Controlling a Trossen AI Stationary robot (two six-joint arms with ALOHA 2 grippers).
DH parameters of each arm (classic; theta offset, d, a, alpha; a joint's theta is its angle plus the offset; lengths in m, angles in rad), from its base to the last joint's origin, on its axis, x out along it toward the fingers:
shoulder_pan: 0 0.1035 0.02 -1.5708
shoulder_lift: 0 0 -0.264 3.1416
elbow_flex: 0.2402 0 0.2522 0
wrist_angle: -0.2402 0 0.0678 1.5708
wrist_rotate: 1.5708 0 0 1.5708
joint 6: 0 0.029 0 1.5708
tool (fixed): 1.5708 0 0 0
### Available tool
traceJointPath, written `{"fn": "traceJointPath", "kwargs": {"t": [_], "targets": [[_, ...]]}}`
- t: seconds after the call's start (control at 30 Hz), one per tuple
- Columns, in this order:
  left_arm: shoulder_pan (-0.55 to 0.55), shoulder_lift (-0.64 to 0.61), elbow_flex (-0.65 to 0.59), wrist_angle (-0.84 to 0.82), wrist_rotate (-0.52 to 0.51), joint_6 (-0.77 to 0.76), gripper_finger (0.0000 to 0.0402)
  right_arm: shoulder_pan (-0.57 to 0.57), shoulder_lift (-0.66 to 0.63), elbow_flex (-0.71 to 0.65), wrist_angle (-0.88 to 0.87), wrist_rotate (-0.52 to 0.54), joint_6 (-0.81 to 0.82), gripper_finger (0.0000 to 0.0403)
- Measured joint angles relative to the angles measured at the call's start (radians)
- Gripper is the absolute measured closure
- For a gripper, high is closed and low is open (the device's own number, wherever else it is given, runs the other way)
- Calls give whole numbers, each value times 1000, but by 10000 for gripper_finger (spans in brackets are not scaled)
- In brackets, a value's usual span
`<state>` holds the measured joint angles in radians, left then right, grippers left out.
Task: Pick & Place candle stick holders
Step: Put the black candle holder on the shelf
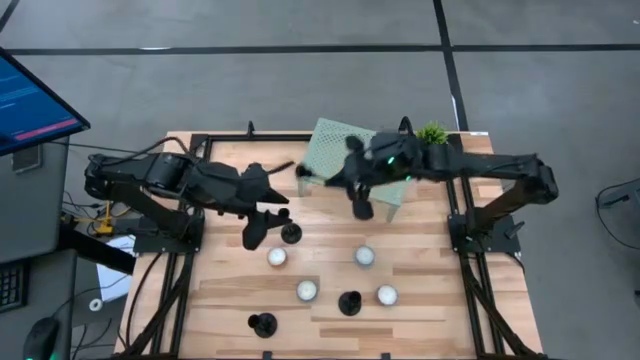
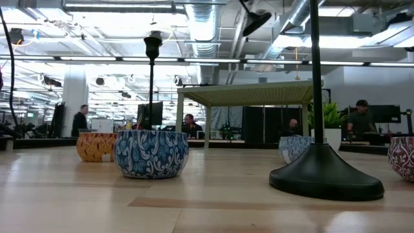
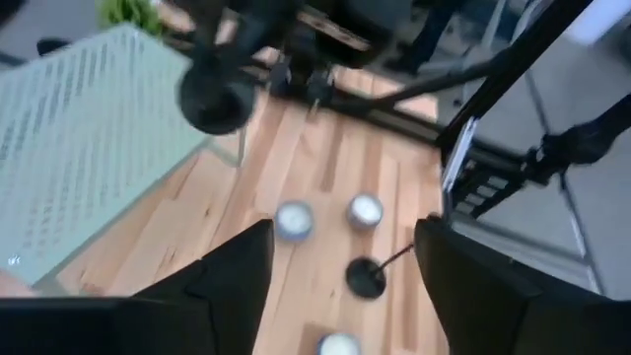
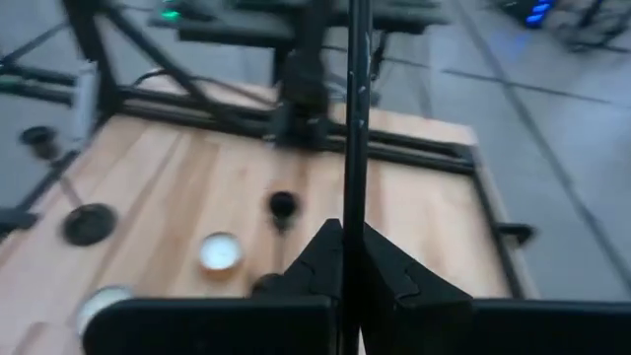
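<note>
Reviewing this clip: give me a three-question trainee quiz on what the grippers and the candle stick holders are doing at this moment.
1. True or false: the right gripper is shut on the stem of a candle stick holder.
2. Multiple choice: the left gripper is A) open and holding nothing, B) shut on a tealight, C) shut on a holder.
3. Fill in: in the high view, the number of white tealight candles on the wooden table is ___.

Key: 1 true; 2 A; 3 four.
</note>
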<state>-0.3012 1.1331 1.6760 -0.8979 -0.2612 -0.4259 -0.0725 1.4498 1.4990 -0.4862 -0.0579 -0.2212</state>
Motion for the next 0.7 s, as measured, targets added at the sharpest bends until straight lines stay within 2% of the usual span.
{"fn": "traceJointPath", "kwargs": {"t": [0.07,0.17,0.27,0.37,0.53,0.7], "targets": [[0,-17,0,29,-8,0,150,-51,-35,0,0,-14,-24,401],[0,-45,0,68,-49,7,154,-144,-74,-8,89,-75,-46,402],[0,-75,0,109,-114,73,169,-238,-102,-83,350,-166,-17,402],[0,-105,0,162,-159,155,191,-319,-102,-198,623,-203,52,402],[0,-128,0,220,-223,282,233,-398,-7,-350,1022,-181,137,402],[0,-133,0,224,-267,327,266,-423,135,-365,1197,-71,167,403]]}}
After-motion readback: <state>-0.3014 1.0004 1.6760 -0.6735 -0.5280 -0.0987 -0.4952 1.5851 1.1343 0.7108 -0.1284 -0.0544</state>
